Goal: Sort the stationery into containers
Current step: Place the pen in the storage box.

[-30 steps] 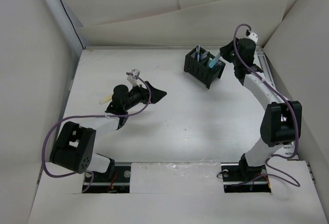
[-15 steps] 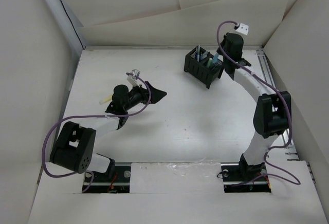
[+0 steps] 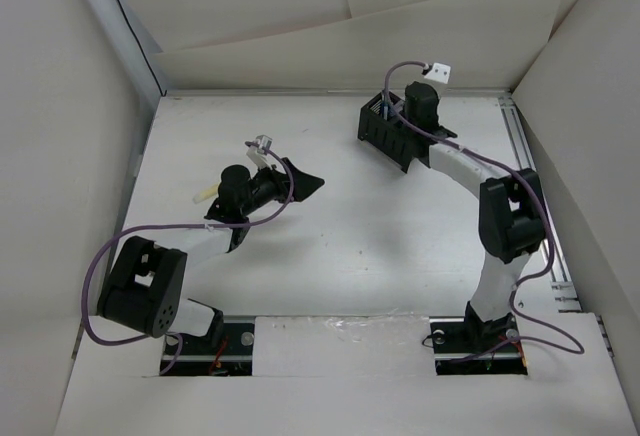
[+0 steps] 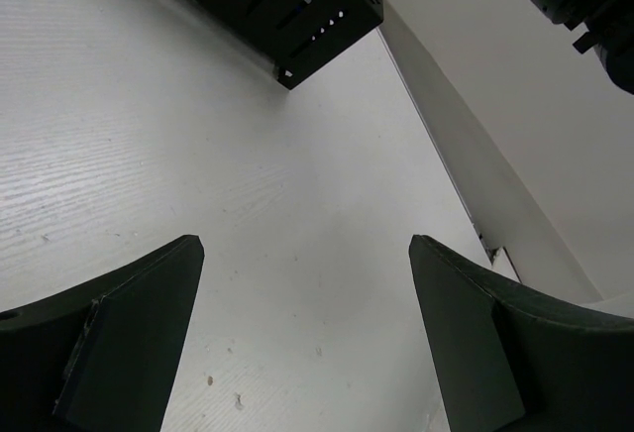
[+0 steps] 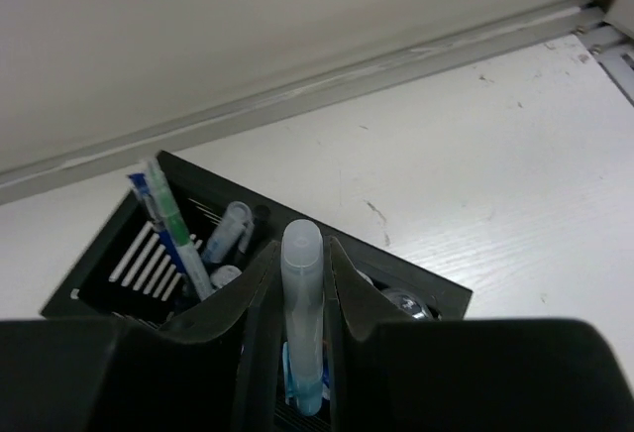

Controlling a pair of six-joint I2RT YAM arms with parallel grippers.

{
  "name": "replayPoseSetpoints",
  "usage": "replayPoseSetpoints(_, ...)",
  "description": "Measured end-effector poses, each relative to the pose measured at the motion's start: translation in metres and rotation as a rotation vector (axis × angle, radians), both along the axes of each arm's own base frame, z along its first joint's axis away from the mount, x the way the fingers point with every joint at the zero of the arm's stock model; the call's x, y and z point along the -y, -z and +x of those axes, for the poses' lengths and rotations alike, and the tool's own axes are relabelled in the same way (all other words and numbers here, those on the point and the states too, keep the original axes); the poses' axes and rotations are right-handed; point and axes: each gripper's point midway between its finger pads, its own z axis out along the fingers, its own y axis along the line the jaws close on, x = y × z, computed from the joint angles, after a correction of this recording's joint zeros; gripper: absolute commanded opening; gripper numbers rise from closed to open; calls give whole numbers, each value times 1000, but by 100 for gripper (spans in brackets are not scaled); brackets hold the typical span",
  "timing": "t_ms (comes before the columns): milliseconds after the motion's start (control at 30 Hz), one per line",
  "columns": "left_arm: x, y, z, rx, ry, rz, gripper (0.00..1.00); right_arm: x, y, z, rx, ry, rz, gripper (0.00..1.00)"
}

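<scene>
The black slotted organiser (image 3: 388, 134) stands at the back of the table, right of centre. My right gripper (image 5: 302, 246) hangs right over it, shut on a light-blue marker (image 5: 302, 293) that points down into a compartment. In the neighbouring compartment stand a green-white pen (image 5: 166, 216), a blue pen and a pale stubby marker (image 5: 224, 232). My left gripper (image 4: 305, 246) is open and has nothing in it. It hovers over bare table well left of the organiser (image 4: 267, 1). A pale yellow marker (image 3: 205, 194) lies beside the left arm's wrist.
White walls close in the table at the back and on both sides. A metal rail (image 3: 530, 171) runs along the right edge. The right arm (image 3: 505, 216) arches from its base up to the organiser.
My right arm has swung left from beside the organiser's right end to right above it, with the light-blue marker still in its jaws. The left arm has stayed still.
</scene>
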Motion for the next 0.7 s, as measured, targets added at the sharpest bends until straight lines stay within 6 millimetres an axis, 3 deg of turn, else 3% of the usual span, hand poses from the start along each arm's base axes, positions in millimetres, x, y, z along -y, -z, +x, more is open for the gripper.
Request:
replayPoseSetpoints(100,-1,1,1,-5,-8,-1,83,5,10,-7,-12,50,-24,9)
replayPoseSetpoints(167,-2,2,2,-14,-19,2,83,7,11,-10,-7,76,-33,17)
replayPoseSetpoints(267,-6,7,5,-32,-47,12,83,9,10,-12,8,109,-33,45)
replayPoseSetpoints(300,-8,9,7,-39,-61,17,83,11,11,-13,9,122,-32,62)
replayPoseSetpoints(433,-23,17,15,-75,-152,44,83,14,14,-19,0,134,-17,78)
replayPoseSetpoints(500,-33,16,20,-82,-219,58,83,13,7,-25,1,120,7,79)
replayPoseSetpoints(633,-59,11,30,-90,-384,79,82,5,-38,-43,71,58,109,79)
replayPoseSetpoints(700,-74,14,33,-124,-479,89,78,2,-61,-63,117,25,170,70)
